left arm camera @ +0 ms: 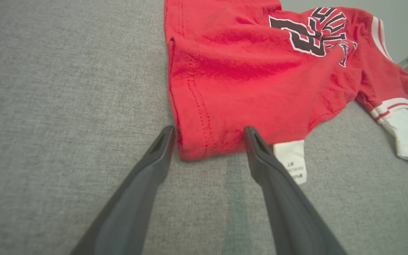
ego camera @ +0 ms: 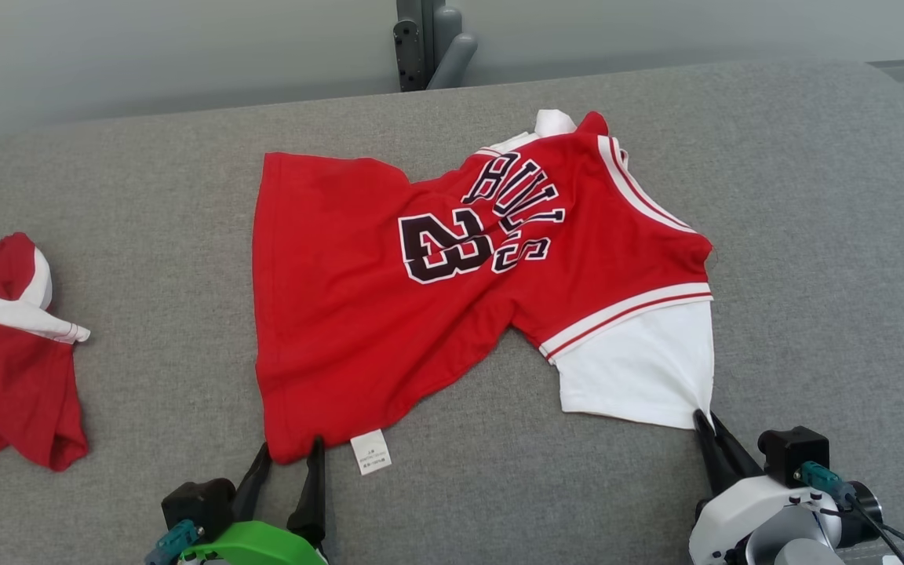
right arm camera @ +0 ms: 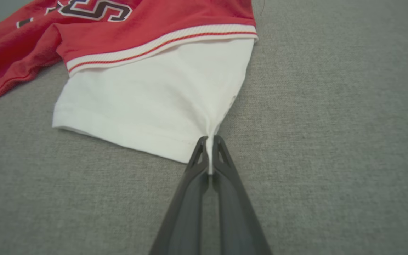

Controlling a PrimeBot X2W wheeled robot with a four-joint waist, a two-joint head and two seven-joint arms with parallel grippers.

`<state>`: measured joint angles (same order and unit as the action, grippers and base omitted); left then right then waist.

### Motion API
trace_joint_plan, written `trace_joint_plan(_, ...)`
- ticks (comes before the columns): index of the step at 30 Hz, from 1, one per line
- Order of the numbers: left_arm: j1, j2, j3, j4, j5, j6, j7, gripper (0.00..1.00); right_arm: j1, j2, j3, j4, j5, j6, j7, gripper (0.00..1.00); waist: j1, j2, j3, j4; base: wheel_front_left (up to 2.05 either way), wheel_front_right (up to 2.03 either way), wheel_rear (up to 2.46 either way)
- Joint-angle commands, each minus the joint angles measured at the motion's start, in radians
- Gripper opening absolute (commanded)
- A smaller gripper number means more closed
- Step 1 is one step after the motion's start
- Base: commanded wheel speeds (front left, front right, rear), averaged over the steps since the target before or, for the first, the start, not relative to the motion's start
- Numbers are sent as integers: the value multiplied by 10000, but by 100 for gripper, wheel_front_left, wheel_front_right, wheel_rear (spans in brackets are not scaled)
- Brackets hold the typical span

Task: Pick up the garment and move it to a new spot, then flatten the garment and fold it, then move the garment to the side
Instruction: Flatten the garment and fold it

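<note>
You had the garment (ego camera: 389, 314), a red jersey printed with a dark 23 and curved lettering, lying rumpled near the middle of the grey padded surface (ego camera: 813, 235), printed side up. It lay sideways to the robot: the hem ran down the robot's left side and the shoulders pointed to its right. A white sleeve (ego camera: 640, 369) came out from under a white-and-red ribbed band (ego camera: 625, 314) at the near right, and a smaller bit of white cloth showed at the far edge.

Your right gripper (ego camera: 705, 420) was clenched on the near corner of that white sleeve. In the right wrist view its fingers (right arm camera: 225, 170) stood pressed together with a thin pleat of white cloth pinched between them, and the sleeve was drawn to a point at the tips.

Your left gripper (ego camera: 291, 446) was released, jaws spread wide and low over the surface. In the left wrist view the near corner of the red hem sat between the two fingertips (left arm camera: 163, 141), which flanked it on either side. You could not tell from the pictures whether the tips touched the cloth. A white care label (ego camera: 369, 453) stuck out from the garment's near edge, just beside the finger on that gripper's right.

A second garment (ego camera: 5, 353), red with white trim, lay crumpled at the robot's far left, well apart from the jersey. A grey post (ego camera: 428, 39) stood beyond the far edge of the surface
</note>
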<state>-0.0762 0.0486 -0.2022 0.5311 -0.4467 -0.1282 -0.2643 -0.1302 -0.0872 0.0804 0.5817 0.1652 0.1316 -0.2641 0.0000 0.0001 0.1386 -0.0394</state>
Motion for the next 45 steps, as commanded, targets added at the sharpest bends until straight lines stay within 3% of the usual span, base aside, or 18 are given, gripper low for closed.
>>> trace_joint_plan(1,-209,36,-25,84,22,-28,2,100,-90,-74,-3,-66,-32,-18,-3,0,0,-1,118,-70,0,0,0)
trace_joint_plan(3,-235,37,-39,212,64,-30,2,94,-109,-70,7,-100,-37,-18,-3,0,0,-1,158,-78,0,0,0)
trace_joint_plan(4,-262,37,-25,292,19,-31,4,50,-133,-61,19,-124,-43,-18,-3,0,0,-1,176,-79,0,0,0)
trace_joint_plan(5,-315,36,-45,338,-17,-31,8,31,-162,-52,23,-150,-27,-18,-3,0,0,-1,201,-72,0,0,0)
trace_joint_plan(6,-369,34,-59,360,-3,-32,8,0,-190,-47,20,-171,4,-18,-3,0,0,-1,223,-57,0,0,0)
trace_joint_plan(13,-228,42,49,-434,241,-31,2,0,-187,81,-38,-996,567,-18,-3,0,0,-1,-31,136,0,0,0)
trace_joint_plan(17,-172,136,330,-1670,613,-31,1,0,-401,92,-149,-2474,1051,-17,-5,0,0,-1,-731,250,0,0,0)
trace_joint_plan(23,-1250,1109,74,-2576,829,-15,1,0,-1379,-182,-323,-4047,1660,-14,-3,0,0,-1,-1543,359,0,0,0)
trace_joint_plan(28,-3124,2421,-624,-2649,753,-15,1,0,-2828,-697,-405,-4688,2037,-10,-3,0,0,-1,-1945,445,0,0,0)
trace_joint_plan(38,-7060,4235,-2117,-1575,469,-14,59,0,-6001,-2010,-292,-4493,1893,-10,-3,0,0,-1,-1647,485,0,0,0)
trace_joint_plan(45,-9684,4437,-2878,-238,313,-14,264,0,-8690,-2920,247,-2721,1470,-15,-1,0,0,-1,-293,487,0,0,0)
